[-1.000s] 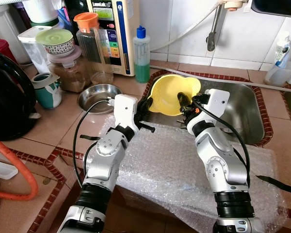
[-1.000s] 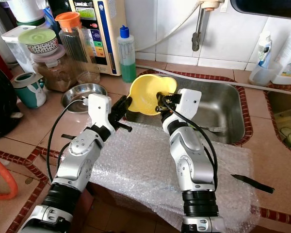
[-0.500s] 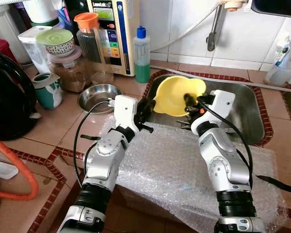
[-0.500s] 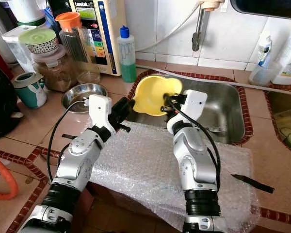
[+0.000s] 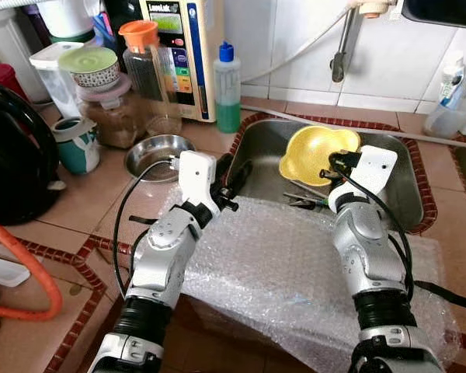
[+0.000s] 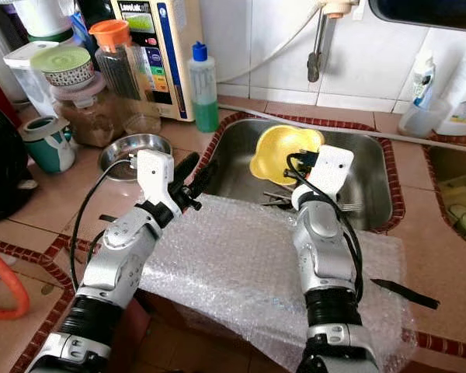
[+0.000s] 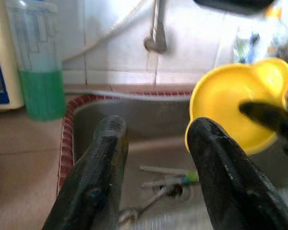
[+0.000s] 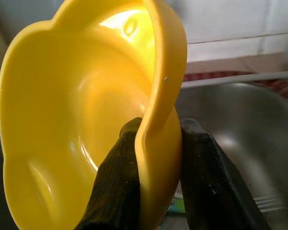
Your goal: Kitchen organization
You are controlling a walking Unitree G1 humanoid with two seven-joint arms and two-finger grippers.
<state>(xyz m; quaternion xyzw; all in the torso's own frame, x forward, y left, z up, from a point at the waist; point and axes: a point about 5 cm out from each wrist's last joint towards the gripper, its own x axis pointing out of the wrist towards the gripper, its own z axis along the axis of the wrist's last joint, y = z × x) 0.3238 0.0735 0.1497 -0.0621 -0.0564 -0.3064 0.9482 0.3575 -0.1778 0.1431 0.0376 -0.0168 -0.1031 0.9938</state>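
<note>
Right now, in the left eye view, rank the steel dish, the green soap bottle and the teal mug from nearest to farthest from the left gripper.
1. Steel dish, on the counter just to the left gripper's left.
2. Green soap bottle, behind it at the sink's back corner.
3. Teal mug, farthest, left beyond the dish.

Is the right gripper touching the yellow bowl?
Touching. The right wrist view shows the right gripper pinching the yellow bowl's rim between both fingers.

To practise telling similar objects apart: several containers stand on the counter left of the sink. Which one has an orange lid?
The tall clear pitcher beside the water purifier. The patterned bowl next to it has a green lid, and the soap bottle a blue cap.
</note>
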